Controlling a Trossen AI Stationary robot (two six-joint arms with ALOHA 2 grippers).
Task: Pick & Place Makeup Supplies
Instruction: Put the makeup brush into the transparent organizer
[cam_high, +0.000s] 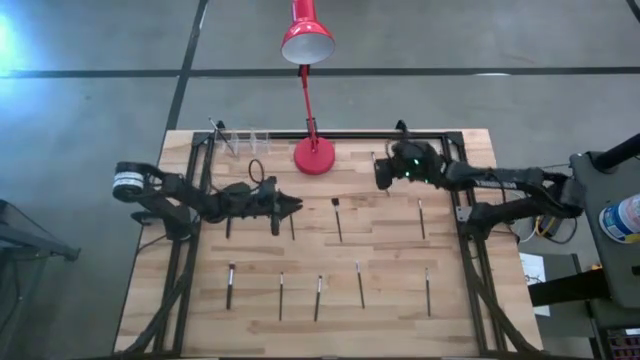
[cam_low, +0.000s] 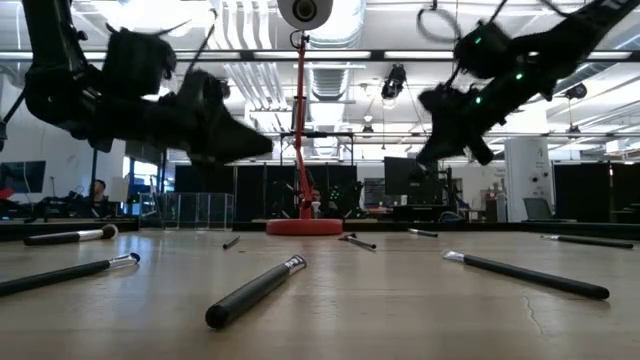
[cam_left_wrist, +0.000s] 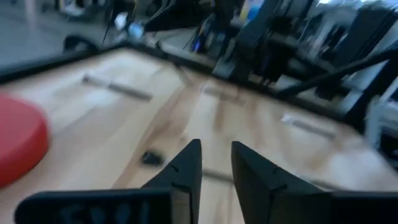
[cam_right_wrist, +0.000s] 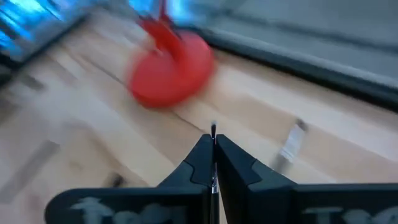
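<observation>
1. Between the right gripper's (cam_right_wrist: 213, 163) jaws, pressed together, a thin dark stick (cam_right_wrist: 213, 132) pokes out past the tips; it is one of the makeup supplies, pinched and lifted clear of the tabletop (cam_high: 390, 300).
2. That gripper hangs in the air near the tabletop's far right corner, just right of the red lamp base (cam_high: 314, 155).
3. Over the left half of the tabletop, the left gripper (cam_left_wrist: 215, 158) has its jaws parted by a narrow gap with nothing between them; bare wood shows through the gap.
4. From the high view the left gripper (cam_high: 290, 206) points toward the tabletop's middle, raised above the surface.
5. Close beside it, two short dark sticks lie on the wood, one (cam_high: 228, 228) under the arm and one (cam_high: 292, 226) just on the near side of the jaws.
6. Toward the middle lies a brush (cam_high: 338, 220), and toward the right edge a pencil-like stick (cam_high: 421, 218).
7. Along the near edge runs a row of five more: a brush with a silvery ferrule (cam_high: 230, 285), then sticks (cam_high: 281, 296), (cam_high: 319, 297), (cam_high: 360, 284) and (cam_high: 427, 291), well apart from one another.
8. At the far left corner stands a clear holder (cam_high: 243, 141) with a thin stick leaning beside it.
9. Behind the far edge the lamp's red shade (cam_high: 307, 38) hangs over the floor.
</observation>
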